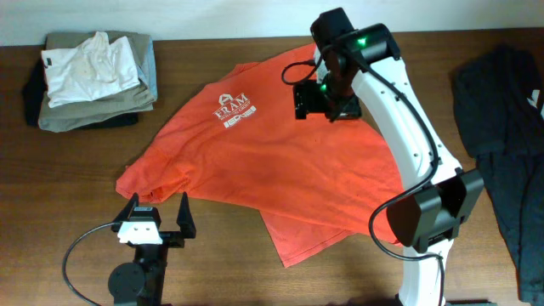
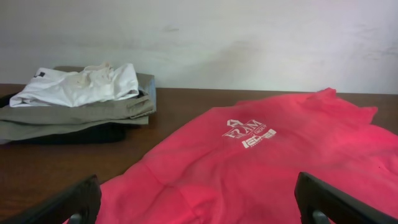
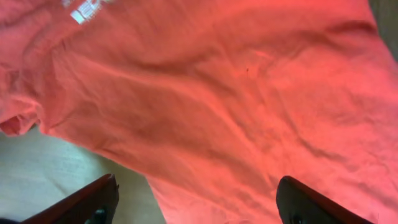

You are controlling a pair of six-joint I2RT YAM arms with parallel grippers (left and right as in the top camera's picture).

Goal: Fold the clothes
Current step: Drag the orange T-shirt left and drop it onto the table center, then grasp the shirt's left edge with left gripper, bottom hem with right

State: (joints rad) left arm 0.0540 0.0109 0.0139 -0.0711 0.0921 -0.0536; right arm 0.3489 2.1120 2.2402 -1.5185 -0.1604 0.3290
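The clothes, a red-orange T-shirt [image 1: 280, 161] with white lettering [image 1: 234, 109], lie spread and creased across the middle of the table. My left gripper [image 1: 157, 214] stands open at the shirt's front left corner. In the left wrist view, the left gripper [image 2: 199, 208] has the shirt [image 2: 267, 162] lying just ahead of and under its wide-apart fingers. My right gripper [image 1: 313, 102] hovers over the shirt's back right part. In the right wrist view, the right gripper [image 3: 196, 205] is open above the cloth [image 3: 236, 99] with nothing between its fingers.
A stack of folded khaki-grey garments [image 1: 102, 102] with a white top [image 1: 89, 64] on it sits at the back left. A dark garment [image 1: 506, 127] lies along the right side. The left arm's cable [image 1: 81, 246] loops near the front edge.
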